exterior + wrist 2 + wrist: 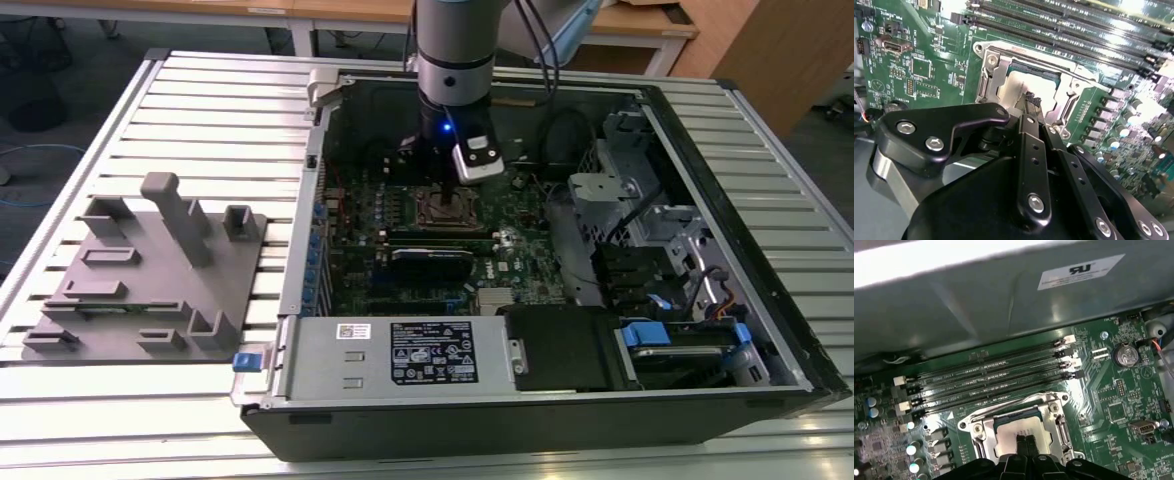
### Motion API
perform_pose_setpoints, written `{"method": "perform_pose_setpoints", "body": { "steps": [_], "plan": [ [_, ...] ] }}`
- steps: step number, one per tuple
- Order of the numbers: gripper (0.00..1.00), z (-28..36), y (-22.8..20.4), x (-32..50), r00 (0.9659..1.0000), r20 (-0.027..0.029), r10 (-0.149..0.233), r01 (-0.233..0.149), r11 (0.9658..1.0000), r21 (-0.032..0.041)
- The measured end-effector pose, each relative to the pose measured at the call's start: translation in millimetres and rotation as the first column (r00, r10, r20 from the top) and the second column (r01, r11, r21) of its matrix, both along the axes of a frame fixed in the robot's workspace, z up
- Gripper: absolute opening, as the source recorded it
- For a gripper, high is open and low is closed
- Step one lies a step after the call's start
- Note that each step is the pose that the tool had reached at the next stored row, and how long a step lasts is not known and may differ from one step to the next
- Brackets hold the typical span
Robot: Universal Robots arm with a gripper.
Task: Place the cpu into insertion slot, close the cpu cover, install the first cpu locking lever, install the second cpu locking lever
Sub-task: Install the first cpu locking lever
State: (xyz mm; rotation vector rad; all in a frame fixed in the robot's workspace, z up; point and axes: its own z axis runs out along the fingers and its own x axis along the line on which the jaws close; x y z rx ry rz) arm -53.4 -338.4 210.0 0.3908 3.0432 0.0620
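While the cpu (1015, 432) lies flat in the insertion slot (1019, 427), its dull silver top shows through the window of the cpu cover (1051, 415), which appears to lie down over the socket frame. Directly above the chip's centre stand the jaws (1025, 444), drawn narrow, the two dark fingertips (1030, 101) pressed together with nothing between them; whether they touch the chip top cannot be told. In the second wrist view the same pairing shows: cpu (1016, 85), silver cover frame (991, 70), and the closed jaws (1031, 102) over it.

Just beyond the socket from the jaws run the long memory slots (989, 375), parallel to the socket edge. All sit on the green motherboard (1114, 405).

In the exterior view the arm (454, 60) reaches down into the open computer case (747, 230), jaws (445, 195) at the socket. The case rests on a slatted metal bench (200, 110); a grey fixture block (147, 270) lies well apart, toward the exterior view's left.
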Motion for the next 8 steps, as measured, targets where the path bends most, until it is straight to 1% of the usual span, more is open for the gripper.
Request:
{"method": "perform_pose_setpoints", "body": {
  "steps": [4, 8],
  "plan": [
    [0.11, -0.2, 0.1, 0.0, 0.9991, 0.0001, 0.043, -0.043, 0.9991, 0.0000],
    [0.11, -0.4, 0.1, 0.1, 0.9961, 0.0001, 0.088, -0.088, 0.9961, 0.0000]
  ]
}}
